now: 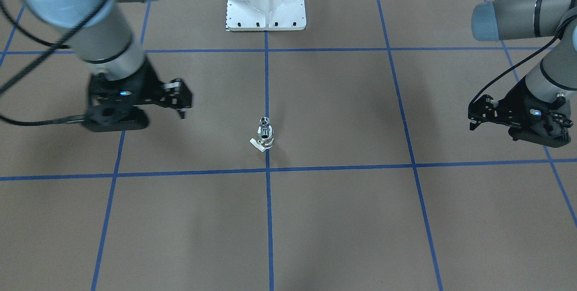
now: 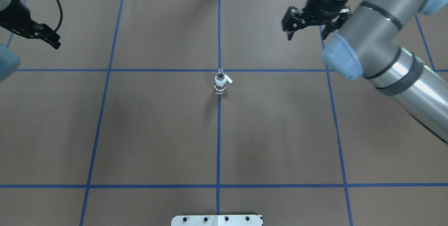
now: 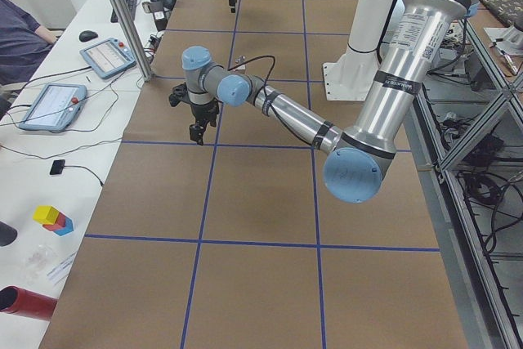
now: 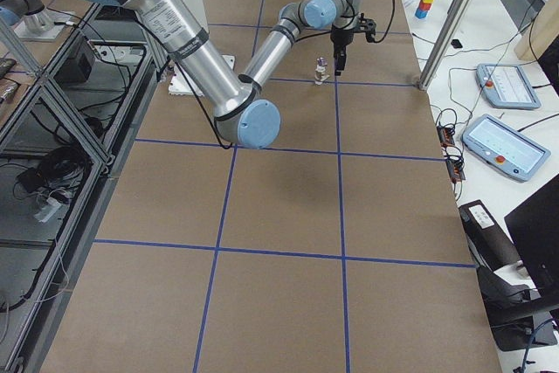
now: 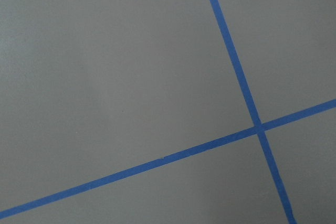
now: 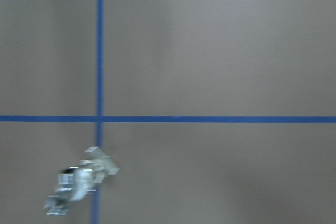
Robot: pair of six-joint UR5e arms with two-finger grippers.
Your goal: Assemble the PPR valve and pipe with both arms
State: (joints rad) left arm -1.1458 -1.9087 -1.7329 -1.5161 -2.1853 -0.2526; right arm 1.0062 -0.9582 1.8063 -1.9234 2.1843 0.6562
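The PPR valve (image 2: 219,87) stands upright at the worktop's centre, with the pipe (image 2: 220,76) on top of it and touching it. The right hand (image 2: 307,36) hangs open and empty toward the far edge. The left hand (image 1: 471,114), also open, is near the far left corner, and both are well apart from the valve.

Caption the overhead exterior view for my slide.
Upright on the centre tape line, pipe atop PPR valve; left pincer and right pincer open, well clear.

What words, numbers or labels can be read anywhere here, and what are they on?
None reads clearly.
Left arm: dark print along its silver tube, too small to read.
Right arm: similar print, too small.
Tablet screens on the side desk: too blurred.
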